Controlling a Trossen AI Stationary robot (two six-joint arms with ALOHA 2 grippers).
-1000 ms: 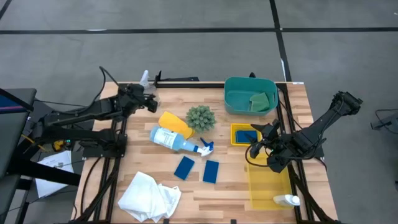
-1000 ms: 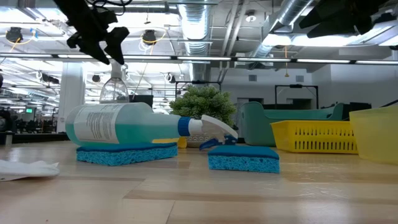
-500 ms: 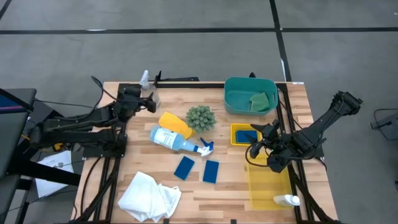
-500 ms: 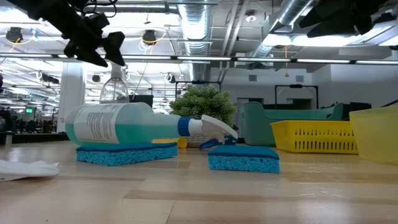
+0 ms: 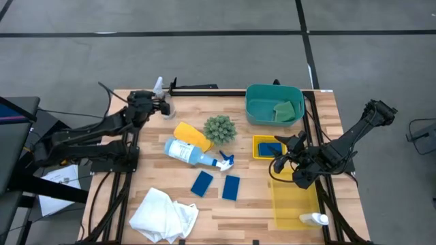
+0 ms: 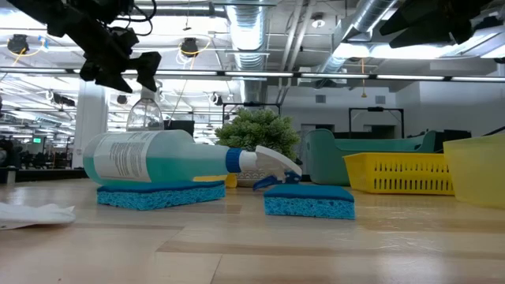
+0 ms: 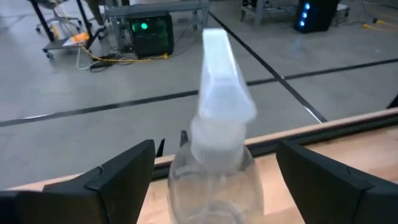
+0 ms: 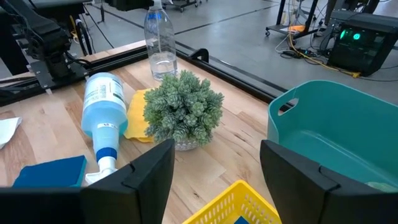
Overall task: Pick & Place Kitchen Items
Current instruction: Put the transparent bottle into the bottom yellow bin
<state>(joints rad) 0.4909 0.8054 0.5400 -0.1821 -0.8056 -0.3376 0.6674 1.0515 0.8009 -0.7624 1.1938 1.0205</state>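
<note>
Blue rectangular sponges [image 5: 201, 183]: three (two loose on the table, one in the yellow basket [image 5: 257, 154]).
Green cloth [image 5: 284, 109]: one, in the teal bin [image 5: 253, 102].
Yellow cloth [image 5: 191, 133]: one, beside the lying clear blue-trigger spray bottle [image 5: 187, 151].
Clear empty upright spray bottle [image 7: 214, 149]: one, at the table's far edge.
Left gripper [image 7: 214, 171]: fingers spread wide, flanking that bottle.
Right gripper [image 8: 214, 174]: fingers apart, empty, by the basket.

**Wooden worktop and what lies on it**

The worktop [image 5: 245, 204] is pale wood planking. At its far left corner stands an empty clear bottle with a white top [image 5: 159, 88]. A teal bin [image 5: 274, 103] sits at the far right, a small yellow basket [image 5: 269, 147] just in front of it, and a tall yellow bin [image 5: 294, 201] near the right front. Mid-table are a plant ball [image 5: 219, 128], a yellow cloth [image 5: 189, 133], a lying spray bottle [image 5: 191, 153] and two blue sponges [image 5: 202, 183] [image 5: 231, 187]. A white cloth [image 5: 163, 214] lies front left.
</note>
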